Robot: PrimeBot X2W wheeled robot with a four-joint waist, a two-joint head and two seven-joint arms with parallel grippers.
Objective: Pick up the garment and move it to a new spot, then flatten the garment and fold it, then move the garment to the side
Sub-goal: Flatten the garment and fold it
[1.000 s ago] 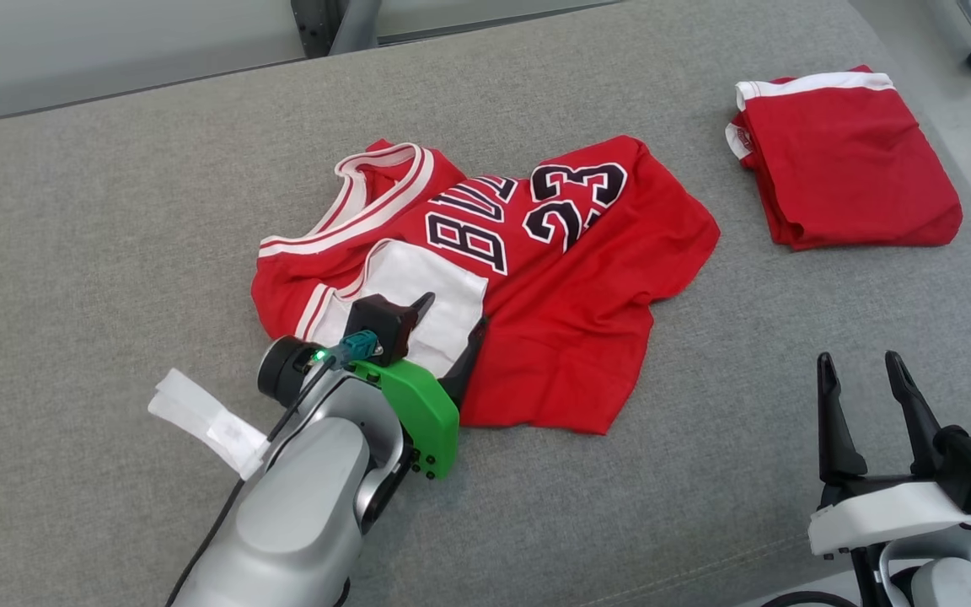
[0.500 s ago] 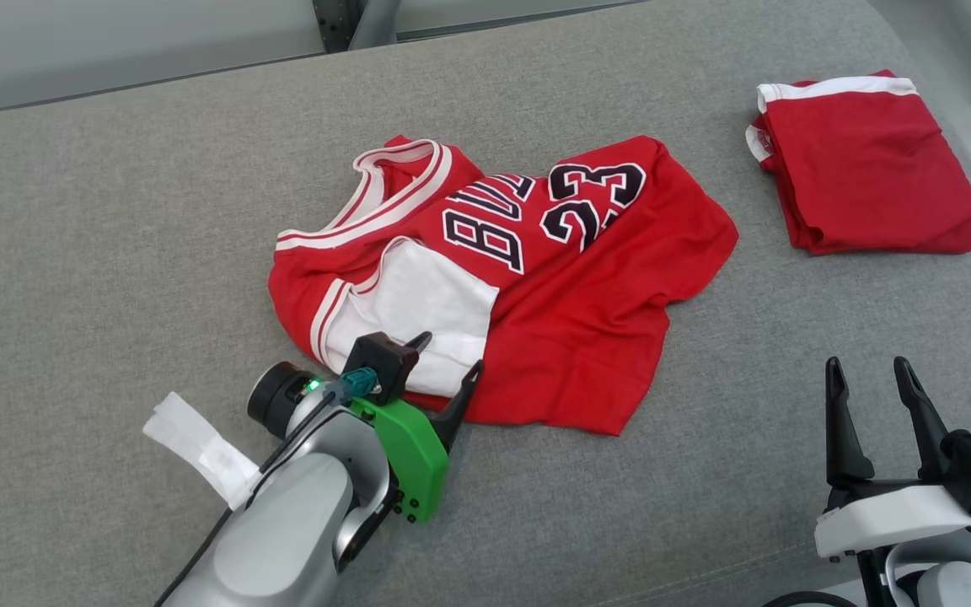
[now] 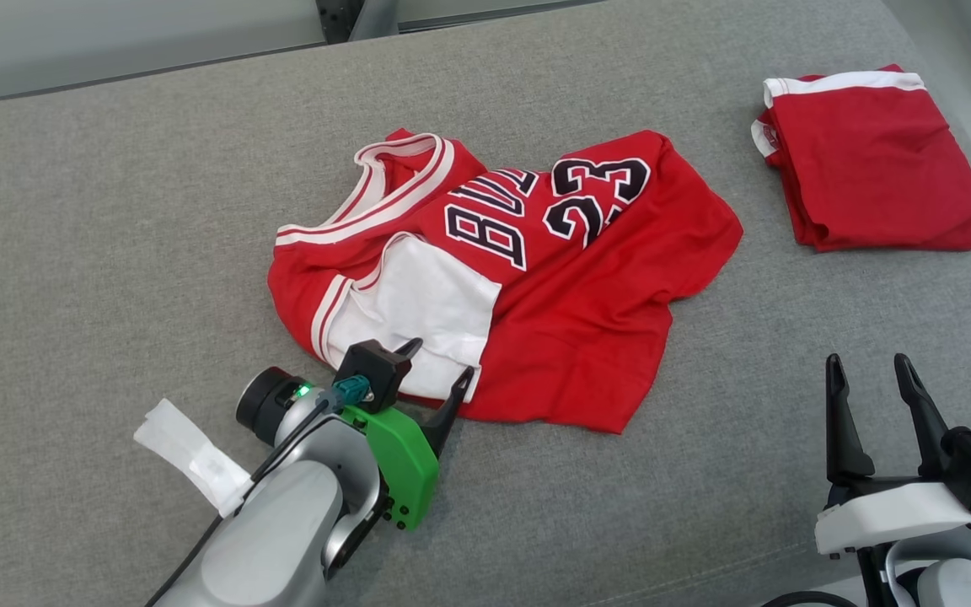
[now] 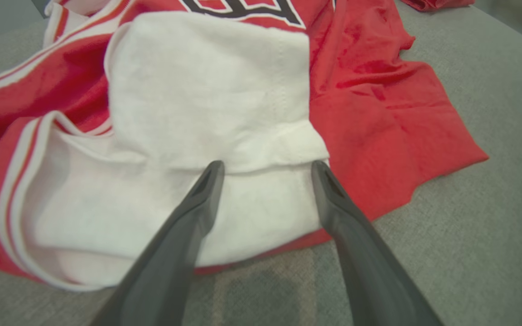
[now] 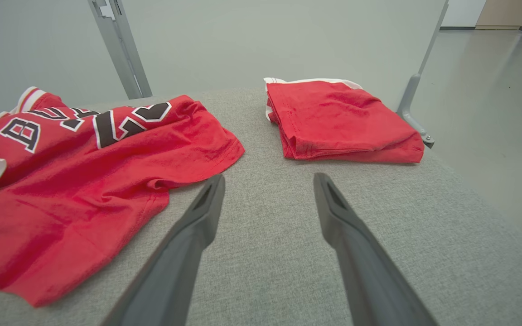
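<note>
The garment (image 3: 570,278) is a red jersey with dark "23" lettering, white trim and a white inner panel (image 3: 418,312), lying crumpled mid-table. It also appears in the left wrist view (image 4: 379,127) and the right wrist view (image 5: 84,181). My left gripper (image 3: 439,362) is open at the jersey's near edge, its fingers (image 4: 197,208) straddling the white panel's hem (image 4: 261,167) with nothing pinched. My right gripper (image 3: 869,375) stands open at the lower right, over bare table (image 5: 268,217) and apart from the garment.
A second red garment (image 3: 873,160), folded, lies at the table's far right (image 5: 342,120). A white tag (image 3: 190,455) hangs from my left forearm. The grey padded table (image 3: 115,253) ends close on the right, with floor (image 5: 492,113) and a metal leg (image 5: 408,108) beyond.
My left gripper has drawn back toward me, from over the white panel to the jersey's near edge, still open. The head camera shifted slightly. The right gripper has not moved.
</note>
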